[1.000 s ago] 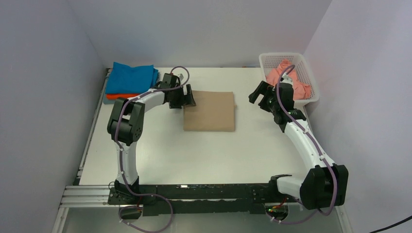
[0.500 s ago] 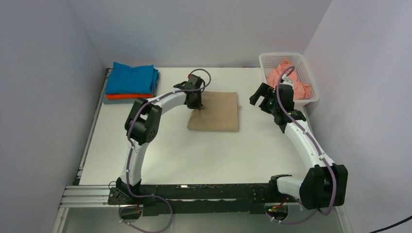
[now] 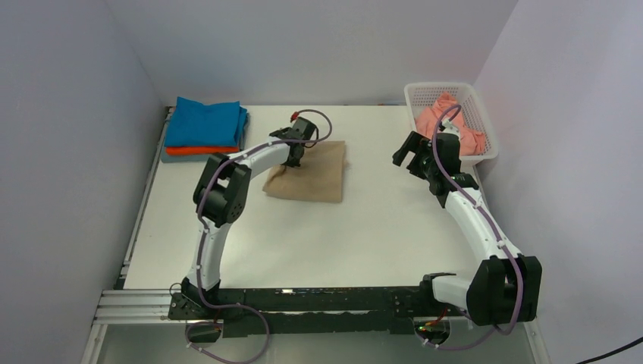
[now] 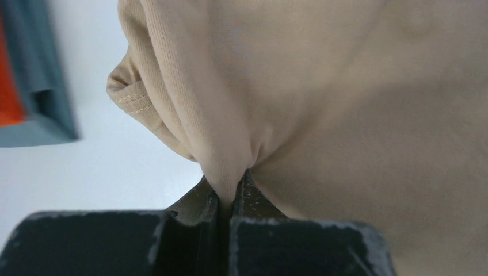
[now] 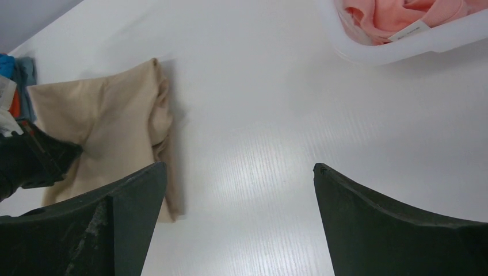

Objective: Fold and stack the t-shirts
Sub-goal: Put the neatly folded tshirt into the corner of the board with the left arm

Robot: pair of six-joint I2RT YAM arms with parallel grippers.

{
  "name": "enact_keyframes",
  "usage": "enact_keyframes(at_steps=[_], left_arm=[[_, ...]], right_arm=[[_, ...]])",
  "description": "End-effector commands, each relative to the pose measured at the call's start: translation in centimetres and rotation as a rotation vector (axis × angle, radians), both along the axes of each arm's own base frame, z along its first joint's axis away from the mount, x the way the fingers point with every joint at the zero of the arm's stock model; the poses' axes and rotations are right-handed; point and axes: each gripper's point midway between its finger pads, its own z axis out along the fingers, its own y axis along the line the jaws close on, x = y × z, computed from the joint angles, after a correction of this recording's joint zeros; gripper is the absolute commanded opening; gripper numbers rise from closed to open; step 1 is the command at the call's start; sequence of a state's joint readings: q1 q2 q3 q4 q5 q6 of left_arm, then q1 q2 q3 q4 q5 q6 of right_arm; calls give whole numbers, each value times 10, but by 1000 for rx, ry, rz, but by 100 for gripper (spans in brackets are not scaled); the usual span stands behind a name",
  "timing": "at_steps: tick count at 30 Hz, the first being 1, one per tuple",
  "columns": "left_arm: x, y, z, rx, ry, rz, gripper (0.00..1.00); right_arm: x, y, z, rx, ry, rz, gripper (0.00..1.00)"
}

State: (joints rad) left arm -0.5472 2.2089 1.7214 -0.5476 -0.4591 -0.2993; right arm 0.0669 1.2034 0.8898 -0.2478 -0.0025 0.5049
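Tan t-shirt point(image 3: 311, 173) lies folded on the bench point(image 3: 341, 235), mid-left, near the stack at the far-left corner. Its far-left part is pulled up into a peak. The left gripper point(image 4: 231, 195) is closed tight on that bunched edge, with cloth squeezed into a thin pleat between the jaws and a hem seam showing just beside it.

The right gripper point(image 5: 236, 169) is spread wide and holds nothing. It hovers over bare bench between the tan t-shirt and the basket point(image 3: 425, 87).

The stack has the blue t-shirt point(image 3: 205, 121) on top, the orange-red t-shirt point(image 3: 189, 150) under it and the grey t-shirt point(image 4: 52, 103) lowest. The pink t-shirt point(image 3: 447, 121) is crumpled in the basket.

Handling: the cloth is light, soft and limp with no stiffness, so a one-point pinch probably lets the layers sag and slide apart and the fold may open. A better hold is likely across the whole folded edge, taking all layers, or at two corners with both grippers. Likely low slip on the bench, so dragging may wrinkle it. Not fragile.
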Motion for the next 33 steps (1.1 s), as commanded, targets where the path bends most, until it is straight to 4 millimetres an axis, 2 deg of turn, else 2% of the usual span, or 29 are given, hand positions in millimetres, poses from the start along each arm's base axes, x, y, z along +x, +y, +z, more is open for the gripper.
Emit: enact_keyframes(at_steps=[1, 7, 11, 15, 19, 27, 33], left_arm=[[27, 60, 74, 230, -178, -19, 0], [47, 107, 120, 352, -257, -38, 0], [54, 131, 143, 451, -310, -37, 0], [61, 150, 163, 460, -337, -15, 0], [67, 163, 190, 514, -387, -17, 0], [71, 174, 248, 568, -470, -17, 0], [70, 181, 280, 587, -515, 18, 0]], right_arm=[[4, -10, 1, -39, -12, -24, 100], [7, -14, -6, -53, 6, -30, 100], [9, -16, -9, -56, 17, -34, 100], [10, -19, -10, -58, 22, -38, 100], [11, -20, -11, -60, 23, -41, 100], [13, -22, -14, -64, 33, -45, 100], [13, -22, -12, -59, 22, -46, 100]])
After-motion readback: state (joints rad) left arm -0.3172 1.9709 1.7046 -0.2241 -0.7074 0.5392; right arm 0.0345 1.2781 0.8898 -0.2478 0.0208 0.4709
